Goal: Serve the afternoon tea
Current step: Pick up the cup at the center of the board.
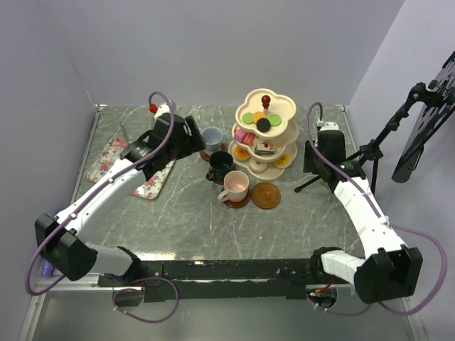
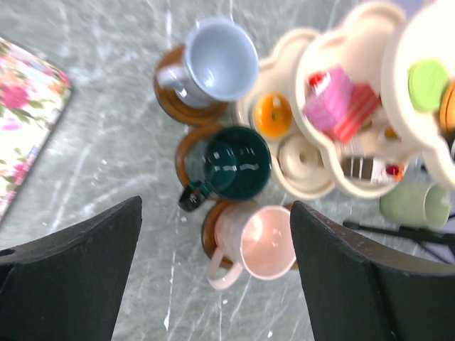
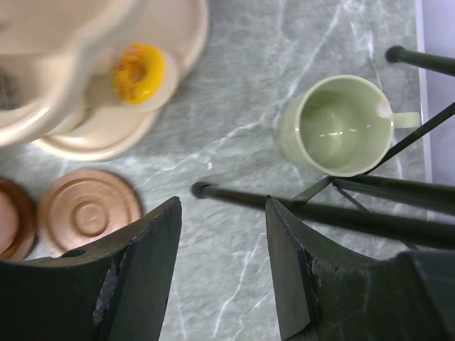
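Crowding light green mug (image 3: 340, 124): tripod legs (image 3: 227, 195).

No readable text, label, brand, number or sign in any view. Surfaces checked: grey-blue mug (image 2: 222, 58), dark green mug (image 2: 238, 162), pink mug (image 2: 264, 241), light green mug (image 3: 335, 124), tiered stand (image 1: 283, 105), flowered tray (image 2: 28, 121), bench (image 1: 185, 220). The tray bears a flower pattern only.

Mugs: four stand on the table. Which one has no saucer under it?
The light green mug, on the bare table by the tripod legs. The grey-blue mug, dark green mug and pink mug each sit on a brown saucer.
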Robot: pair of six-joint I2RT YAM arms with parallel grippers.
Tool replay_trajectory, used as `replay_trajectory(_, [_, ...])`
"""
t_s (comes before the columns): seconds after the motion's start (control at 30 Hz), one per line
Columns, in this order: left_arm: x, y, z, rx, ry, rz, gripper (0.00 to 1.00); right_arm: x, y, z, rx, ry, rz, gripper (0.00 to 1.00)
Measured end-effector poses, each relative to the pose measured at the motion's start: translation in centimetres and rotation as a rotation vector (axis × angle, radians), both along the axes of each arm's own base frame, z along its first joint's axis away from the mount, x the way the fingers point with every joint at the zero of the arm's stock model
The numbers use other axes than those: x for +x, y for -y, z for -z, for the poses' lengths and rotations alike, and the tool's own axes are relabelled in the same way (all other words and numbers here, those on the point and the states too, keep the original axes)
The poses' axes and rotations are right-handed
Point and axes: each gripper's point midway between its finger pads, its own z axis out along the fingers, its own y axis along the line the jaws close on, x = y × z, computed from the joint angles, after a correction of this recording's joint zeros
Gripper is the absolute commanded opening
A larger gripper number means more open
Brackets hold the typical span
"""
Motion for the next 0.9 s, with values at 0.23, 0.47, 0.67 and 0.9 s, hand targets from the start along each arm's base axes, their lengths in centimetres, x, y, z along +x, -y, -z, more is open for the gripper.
replay_trajectory(0.23, [1.1,-2.9,-0.8,0.004,0.023,-0.063,0.90,1.9,2.1,1.9,-0.013,-0.036,0.042,0.58])
replay_trajectory(0.47, [1.4,-4.1,-0.4,0.020,0.017,-0.076,0.90,4.7,3.3,4.2,-0.046,-0.118,0.079,0.59])
replay_trajectory(0.67, [1.2,-5.3,0.5,0.032,-0.001,-0.083,0.90,6.1,5.1,5.5,-0.111,-0.172,0.148,0.59])
replay_trajectory(0.9, [1.0,-6.4,1.5,0.033,-0.024,-0.096,0.89,6.3,6.2,7.0,-0.151,-0.238,0.186,0.59])
